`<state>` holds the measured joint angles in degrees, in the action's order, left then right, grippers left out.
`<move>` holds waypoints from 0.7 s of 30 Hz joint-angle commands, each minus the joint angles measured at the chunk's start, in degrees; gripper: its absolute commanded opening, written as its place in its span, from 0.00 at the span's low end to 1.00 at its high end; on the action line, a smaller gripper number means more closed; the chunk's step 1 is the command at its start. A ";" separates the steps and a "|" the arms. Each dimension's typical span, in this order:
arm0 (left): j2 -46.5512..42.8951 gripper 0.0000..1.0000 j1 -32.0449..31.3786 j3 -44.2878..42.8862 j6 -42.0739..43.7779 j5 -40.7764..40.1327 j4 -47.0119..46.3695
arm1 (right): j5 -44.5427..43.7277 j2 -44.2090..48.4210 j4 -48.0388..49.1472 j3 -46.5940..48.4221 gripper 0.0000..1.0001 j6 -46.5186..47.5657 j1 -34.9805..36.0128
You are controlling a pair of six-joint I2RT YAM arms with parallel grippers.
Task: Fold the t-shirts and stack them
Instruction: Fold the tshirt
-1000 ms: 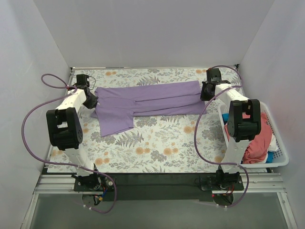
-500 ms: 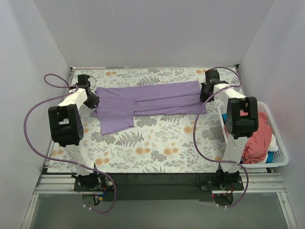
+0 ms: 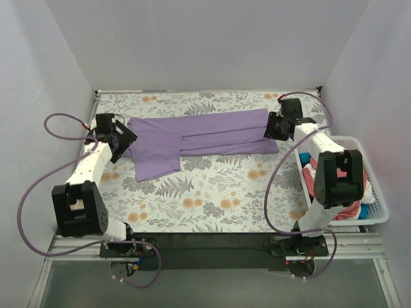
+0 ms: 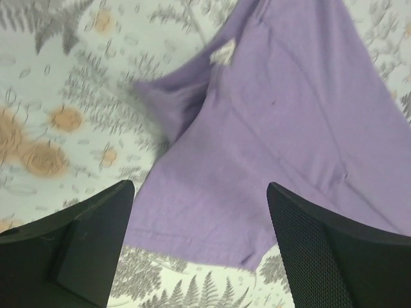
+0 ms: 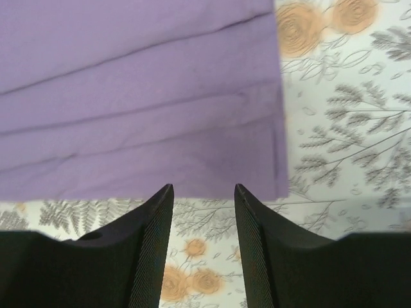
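Observation:
A lavender t-shirt (image 3: 199, 136) lies on the floral table, its long sides folded in and one sleeve (image 3: 156, 163) sticking out toward the near side. My left gripper (image 3: 122, 138) hovers open over the shirt's left end; the wrist view shows purple cloth (image 4: 270, 128) below, nothing between its fingers. My right gripper (image 3: 275, 126) stands open at the shirt's right end, the hem (image 5: 192, 154) just beyond its fingertips, nothing held. A coral-pink t-shirt (image 3: 350, 186) sits heaped in the basket with white and blue cloth (image 3: 367, 200).
A white slatted plastic basket (image 3: 379, 208) stands at the right edge of the table, beside the right arm. White walls close in the table on the left, back and right. A floral cloth (image 3: 212, 199) covers the table in front of the shirt.
Both grippers have opened and let go of the lavender shirt's ends. Both arms rose slightly from the shirt, staying over its ends.

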<state>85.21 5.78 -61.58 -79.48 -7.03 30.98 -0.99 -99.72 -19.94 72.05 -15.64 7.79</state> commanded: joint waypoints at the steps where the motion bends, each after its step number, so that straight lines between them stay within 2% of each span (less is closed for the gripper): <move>1: -7.24 0.83 -0.59 8.57 -0.59 3.24 -0.04 | 9.50 5.41 5.52 -7.96 0.49 -1.94 2.13; 3: -9.44 0.84 -1.29 11.82 -0.50 4.56 -0.13 | 14.08 7.86 8.59 -10.95 0.49 -2.03 3.89; 7: -11.64 0.84 -2.26 17.28 -0.32 4.65 -0.22 | 19.27 9.55 13.17 -16.84 0.49 -2.81 12.30; 14: -6.56 0.77 -4.99 20.10 0.03 2.64 -0.92 | 22.87 7.18 22.22 -19.06 0.49 -7.38 22.96; 21: -3.39 0.50 -8.42 20.62 -0.58 0.96 -1.54 | 25.17 -1.86 27.77 -13.01 0.49 -12.48 29.03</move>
<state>81.17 -1.87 -41.60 -79.79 -4.91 30.39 22.13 -97.91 2.68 54.52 -24.97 35.14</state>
